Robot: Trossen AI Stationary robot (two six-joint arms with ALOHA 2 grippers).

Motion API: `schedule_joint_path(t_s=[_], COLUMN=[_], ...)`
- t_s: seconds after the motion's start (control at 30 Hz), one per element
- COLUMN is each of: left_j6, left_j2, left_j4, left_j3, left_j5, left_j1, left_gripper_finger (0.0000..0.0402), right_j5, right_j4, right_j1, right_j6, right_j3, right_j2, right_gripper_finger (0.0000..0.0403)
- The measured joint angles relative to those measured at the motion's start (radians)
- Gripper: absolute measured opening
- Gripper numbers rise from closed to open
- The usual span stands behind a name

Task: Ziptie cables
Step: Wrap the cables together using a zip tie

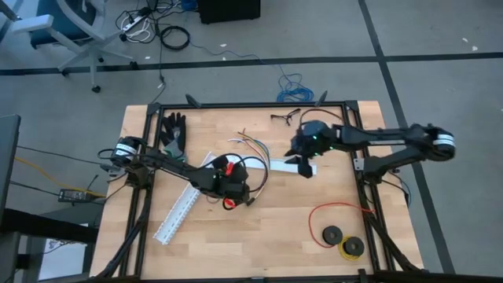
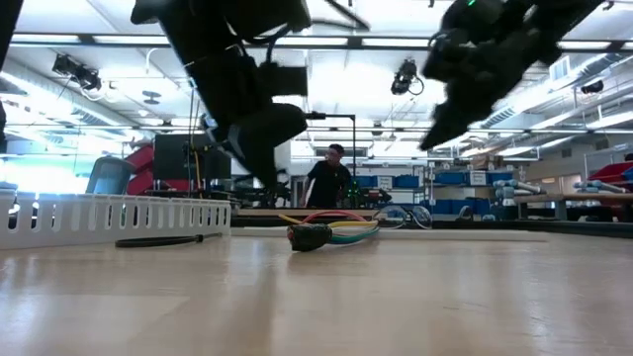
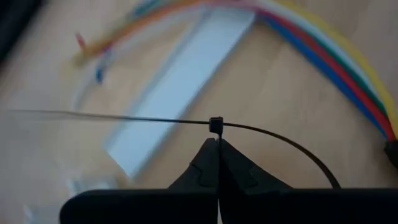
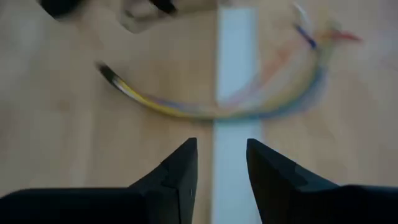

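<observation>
here the cables point(image 1: 255, 153) curve across the table, plug nearest the left gripper point(image 1: 236, 189).

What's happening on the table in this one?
The left gripper is shut on a black zip tie, pinched just below its head, above the wooden table near the cables. The tie is not around the cables yet. The right gripper hangs open above a smooth white strip, with the bundle curving across it. A white channel lies to the left, unused.

A white strip is lying beneath the right gripper point(image 4: 221, 155)'s parted jaws, the cables point(image 4: 205, 112) crossing ahead.
</observation>
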Motion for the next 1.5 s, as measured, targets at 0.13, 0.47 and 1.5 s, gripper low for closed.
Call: schedule_joint_path(t_s=[0.13,0.47,1.5], left_j6=[-0.084,-0.135,-0.384], left_j2=[0.0,0.001,0.142], left_j4=[-0.001,-0.009,0.193], left_j3=[0.0,0.0,0.009], left_j5=[0.04,0.127,0.293], left_j1=[0.001,0.077,0.111], left_gripper_finger=[0.0001,0.0001,0.0079], right_j5=[0.184,0.235,0.201], right_j4=[-0.106,0.292,0.511], right_j1=[0.104,0.301,0.318], right_j6=[0.081,0.252,0.294], right_j3=[-0.039,-0.348,-0.422], right_j2=[-0.118,-0.215,-0.204], right_gripper_finger=[0.0116,0.0113,0.0112])
